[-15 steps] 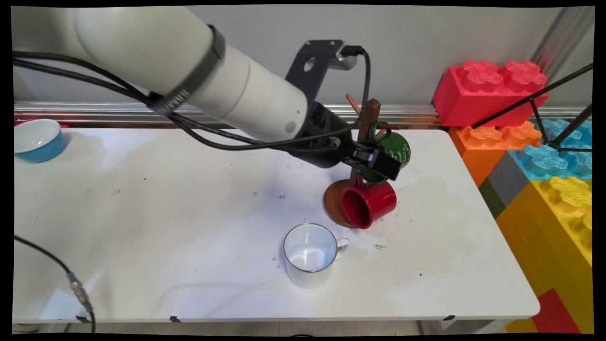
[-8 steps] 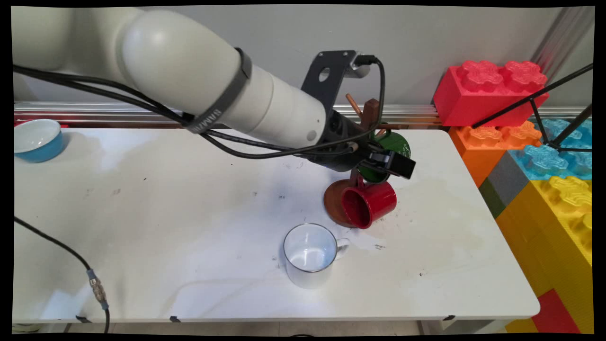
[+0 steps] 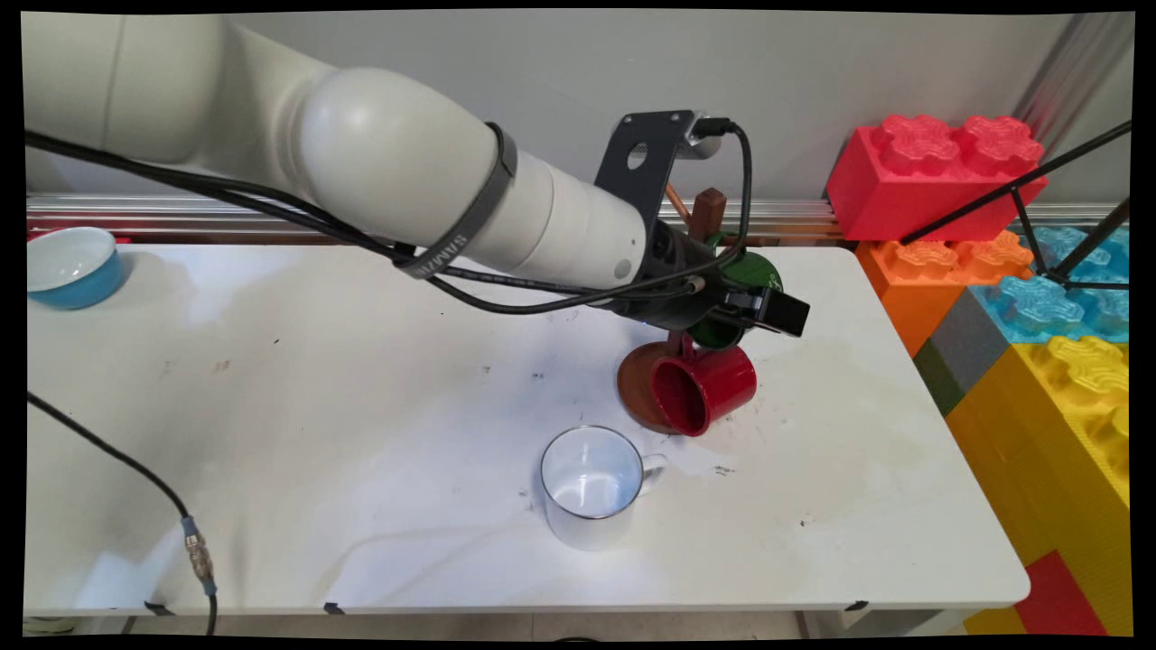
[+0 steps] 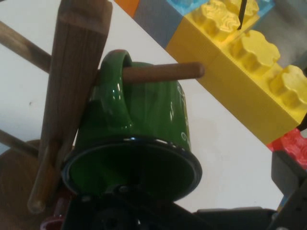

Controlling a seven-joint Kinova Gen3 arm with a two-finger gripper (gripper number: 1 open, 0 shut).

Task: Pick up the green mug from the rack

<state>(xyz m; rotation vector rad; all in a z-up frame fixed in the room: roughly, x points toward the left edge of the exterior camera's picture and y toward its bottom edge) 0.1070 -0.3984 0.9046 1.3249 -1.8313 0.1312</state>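
Here I see the gripper (image 3: 763, 311) at the mug tree (image 3: 707, 217), which stands toward the far right part of the worktop (image 3: 271, 406). The green mug (image 4: 144, 124) hangs by its handle on a wooden peg (image 4: 163, 72) of the tree, its opening turned toward the hand camera. In the hand view one black finger (image 4: 288, 172) shows at the right, well apart from the mug's rim, and the linkage sits just under the rim. So the jaws look released, spread wide, and they grasp nothing; I cannot tell if any part touches the mug. In the main view the gripper covers part of the green mug (image 3: 754, 271).

Just below it, a red mug (image 3: 709, 388) hangs lower on the same tree, tilted, with its opening facing the near left, over the round brown base (image 3: 635, 384). A white mug (image 3: 591, 483) stands upright on the worktop nearer to the front edge, apart from the tree, with its handle to the right. A blue bowl (image 3: 68, 266) sits at the far left corner. Big coloured toy blocks (image 3: 1039, 298) are stacked beside the right edge of the worktop.
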